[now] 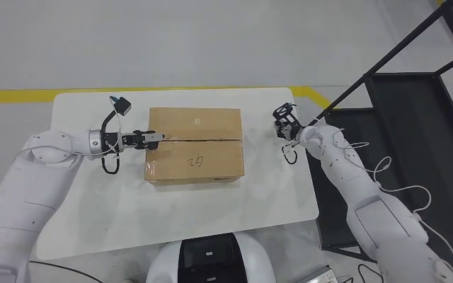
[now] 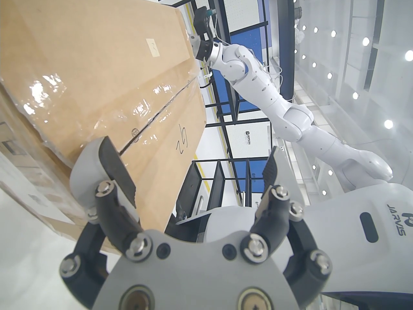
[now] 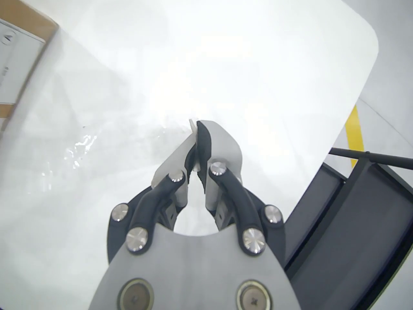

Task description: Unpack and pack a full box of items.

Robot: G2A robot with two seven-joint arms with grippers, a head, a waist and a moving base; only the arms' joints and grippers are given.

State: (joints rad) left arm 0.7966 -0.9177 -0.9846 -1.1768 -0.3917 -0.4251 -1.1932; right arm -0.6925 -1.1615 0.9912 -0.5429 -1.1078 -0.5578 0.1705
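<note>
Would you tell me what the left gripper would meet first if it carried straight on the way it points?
Most likely the cardboard box: the open left gripper sits at its end, pointing along the taped seam. Whether it would strike the end wall or skim the top is unclear.

The box (image 1: 195,143) is plain brown cardboard with a black marker scribble on the lid, plus a little white sticker (image 1: 197,121) up there and shiny see-through tape (image 2: 51,91) across the top. There's a white label (image 3: 13,62) on one side too. The table (image 1: 269,198) is plain white, and the floor (image 1: 212,35) is pale grey with a yellow stripe (image 1: 28,95). The rack (image 1: 410,113) is black. The left gripper (image 2: 190,154) and right gripper (image 3: 196,130) are both silver-grey with black pads and black links.
</note>
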